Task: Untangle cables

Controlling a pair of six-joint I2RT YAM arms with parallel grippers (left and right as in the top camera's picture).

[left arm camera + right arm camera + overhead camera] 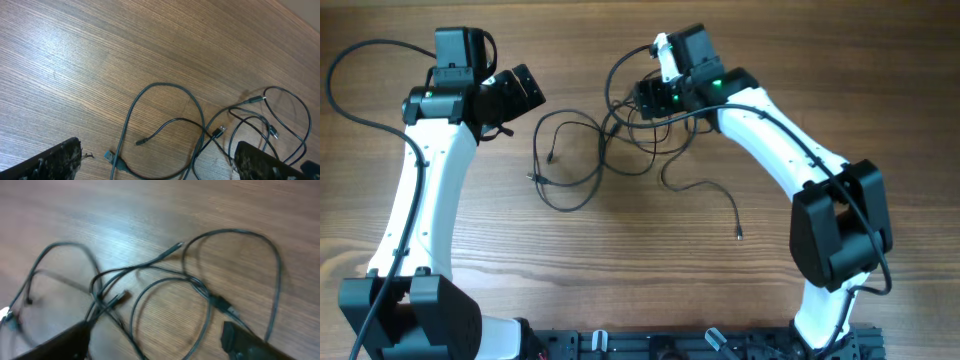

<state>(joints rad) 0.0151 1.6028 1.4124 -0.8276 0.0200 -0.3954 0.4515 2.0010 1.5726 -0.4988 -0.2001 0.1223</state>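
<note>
Arms, two of them, rise from bases at the near edge of the table (pixel 640 290) in the overhead view. The left arm (pixel 420 200) stretches up the left side and bends its wrist inward, so the left pincer (pixel 527 88) points toward the middle, close to the far edge and apart from the cables (pixel 620 128). The right arm (pixel 770 140) arcs up from the near right corner, and the right pincer (pixel 648 98) hangs over the right part of the tangle. The cables lie in loose loops mid-table toward the far edge, one tail trailing toward the near right. Three plug ends (pixel 738 235) can be counted here; the number of cords in the knot cannot be told.

In the left wrist view, two fingers (pixel 50 160) at the bottom corners stand wide apart with nothing gripped between them: this pincer is open and empty. Five plug ends show here, one of them blue, more than the overhead makes out.

The right wrist view is blurred. Its two fingers (pixel 55 342) are likewise spread, so this pincer is open too, and the loops lie on the table beyond them, not gripped
</note>
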